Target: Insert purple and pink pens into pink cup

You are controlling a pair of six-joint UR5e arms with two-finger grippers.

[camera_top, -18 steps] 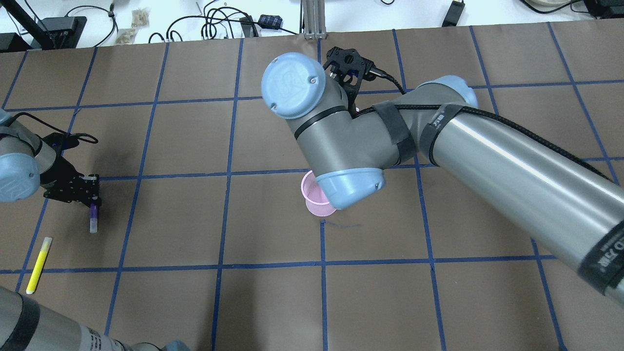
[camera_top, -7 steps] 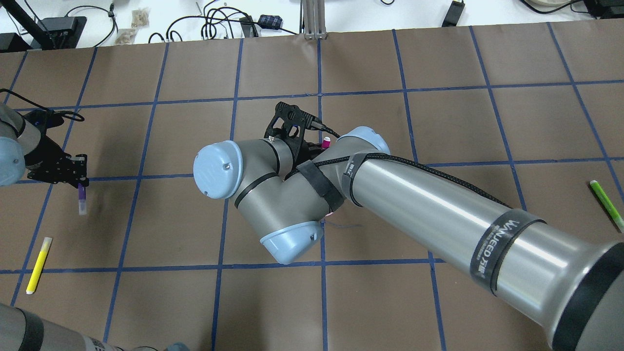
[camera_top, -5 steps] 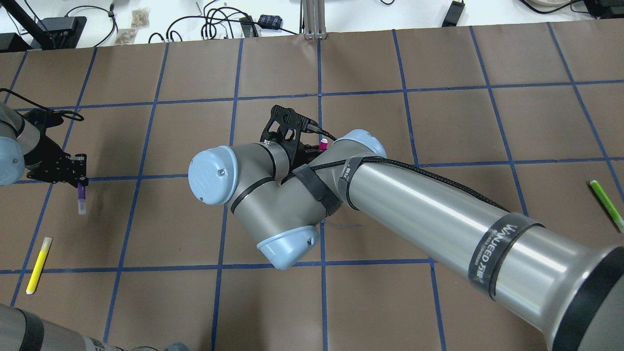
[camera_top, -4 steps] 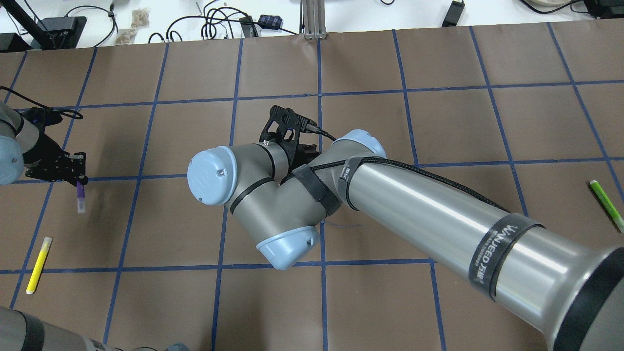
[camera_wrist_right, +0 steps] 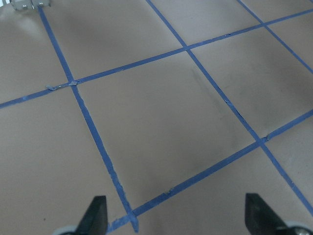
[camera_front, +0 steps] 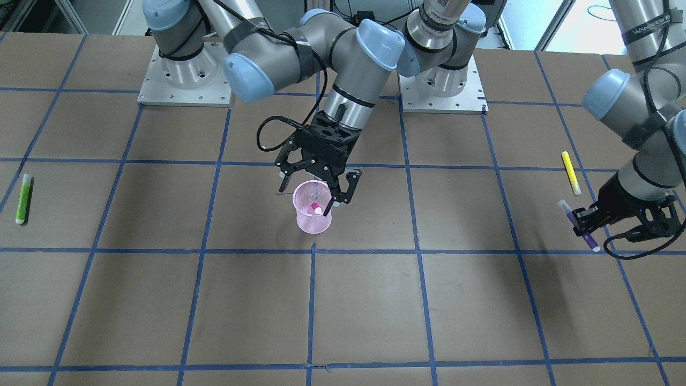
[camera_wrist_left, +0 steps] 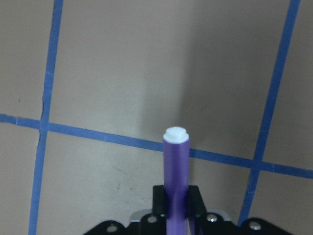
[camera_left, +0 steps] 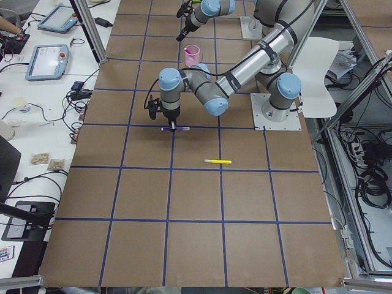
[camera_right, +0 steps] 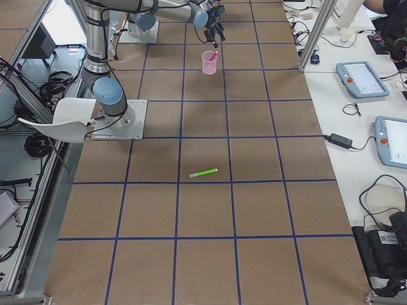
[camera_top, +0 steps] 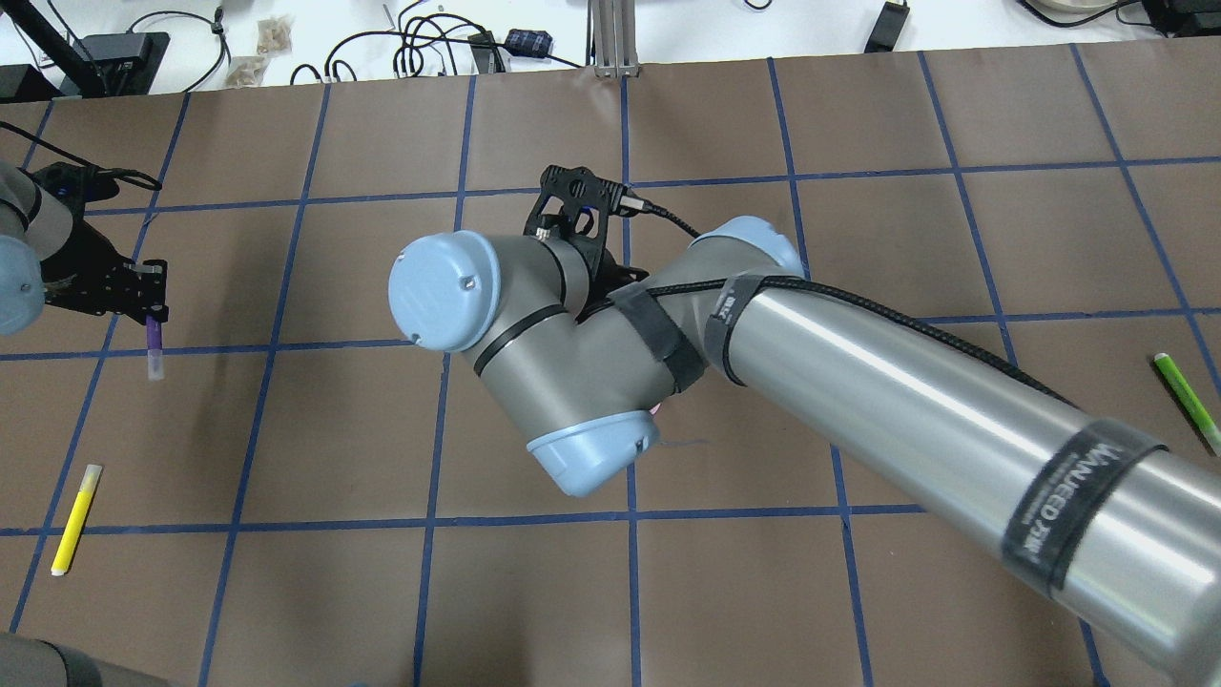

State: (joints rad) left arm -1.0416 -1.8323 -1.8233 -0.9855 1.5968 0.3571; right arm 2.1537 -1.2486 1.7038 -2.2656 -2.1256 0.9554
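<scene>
the right claw (camera_front: 311, 194) hangs wide open and empty above the pink cup (camera_front: 313, 222), which stands upright on the brown surface (camera_front: 161, 300) with the pink pen (camera_front: 316, 208) inside. well apart, the left claw (camera_front: 583, 225) is clamped around the purple pen (camera_front: 591, 242), near a yellow pen (camera_front: 571, 172).

Table (camera_front: 161, 300): cup (camera_front: 312, 219), yellow pen (camera_front: 571, 172), green pen (camera_front: 22, 198)
</scene>
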